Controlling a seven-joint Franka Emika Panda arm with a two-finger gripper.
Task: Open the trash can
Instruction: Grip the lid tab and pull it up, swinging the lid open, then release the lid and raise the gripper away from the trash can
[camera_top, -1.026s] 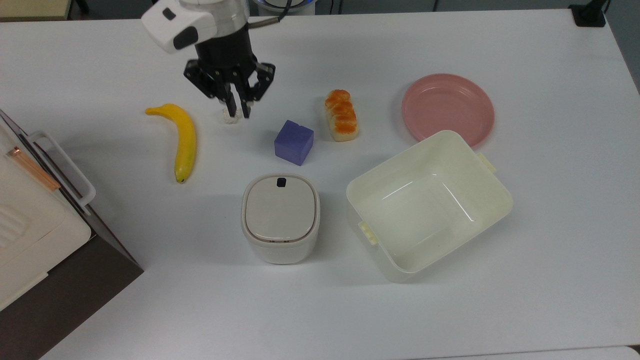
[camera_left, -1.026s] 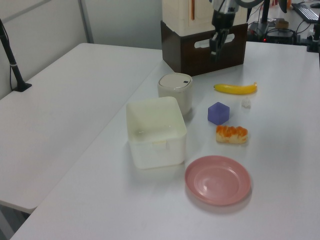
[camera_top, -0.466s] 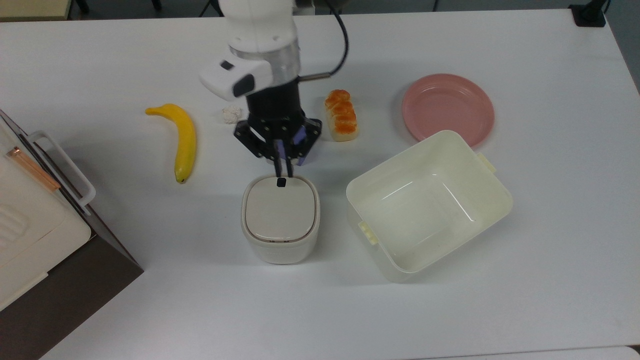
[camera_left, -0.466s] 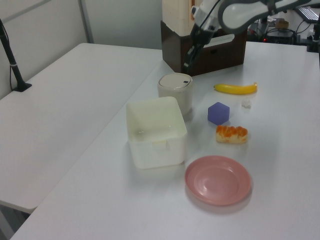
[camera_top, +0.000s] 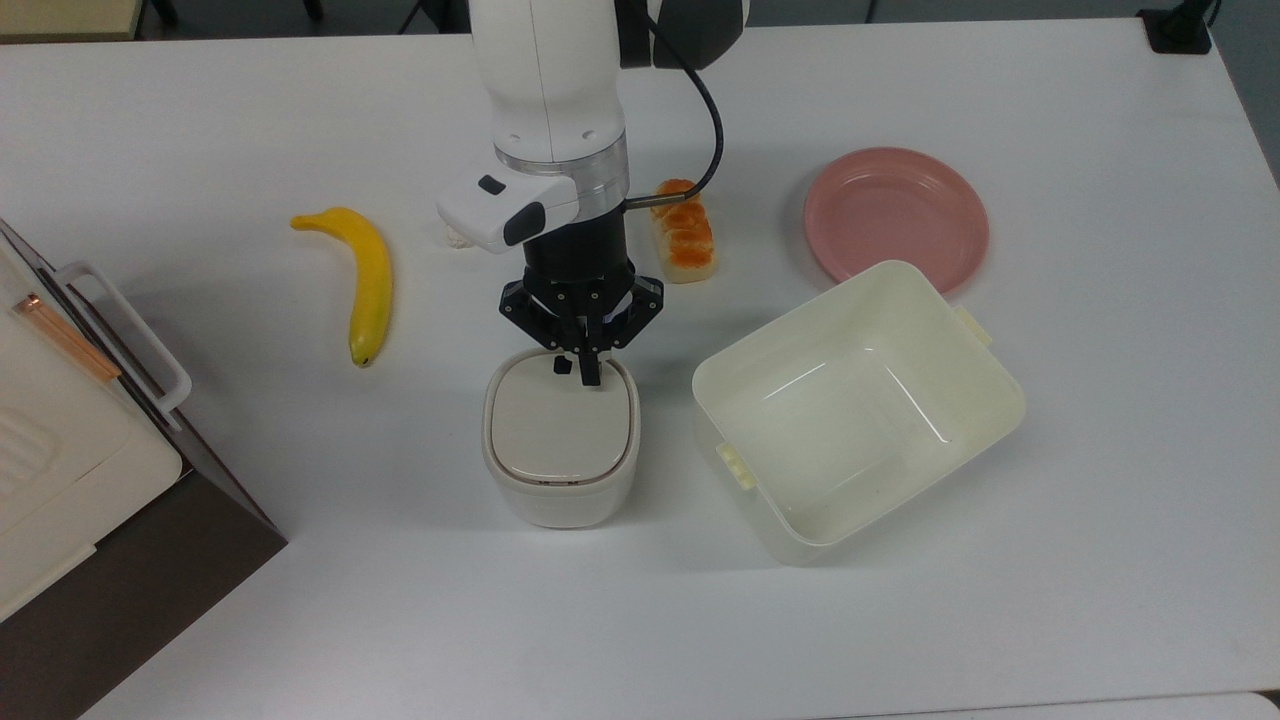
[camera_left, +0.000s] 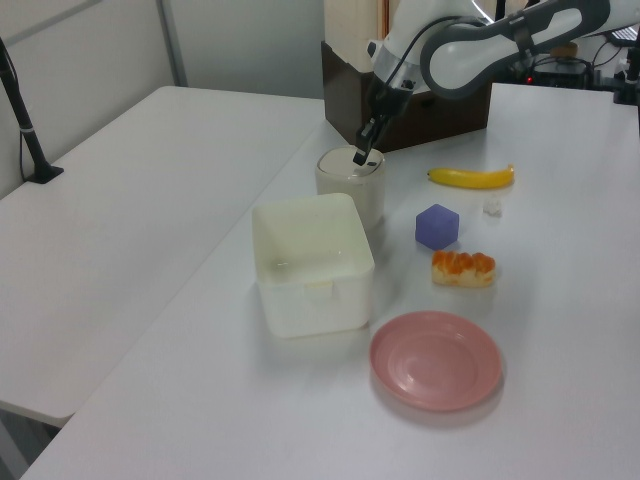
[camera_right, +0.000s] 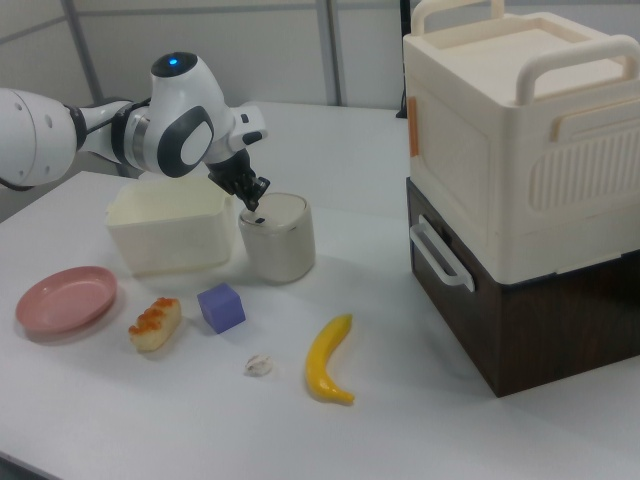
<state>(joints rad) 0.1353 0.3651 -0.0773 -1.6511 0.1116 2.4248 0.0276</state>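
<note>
- The trash can (camera_top: 561, 449) stands a little below the middle of the top view on the white counter (camera_top: 1100, 500), its flat beige lid (camera_top: 560, 425) down and closed.
- The hand (camera_top: 588, 372) comes down at a tilt over the lid's upper edge, its two black fingers pressed together, tips at the small black button (camera_top: 562, 366).
- In the left view the hand (camera_left: 362, 157) meets the top of the trash can (camera_left: 351, 190) in the upper middle of the frame.
- In the right view the hand (camera_right: 254, 206) sits at the lid's left rim, above the trash can (camera_right: 277, 240).
- A lidless cream tub (camera_top: 858, 405) stands just beside the can, at the top view's right.
- A yellow banana (camera_top: 363, 275) lies at the top view's left; a pink plate (camera_top: 895, 215) rests in the upper right.
- A purple cube (camera_left: 437, 226) and a glazed bread roll (camera_left: 463, 268) lie near the left view's centre right.
</note>
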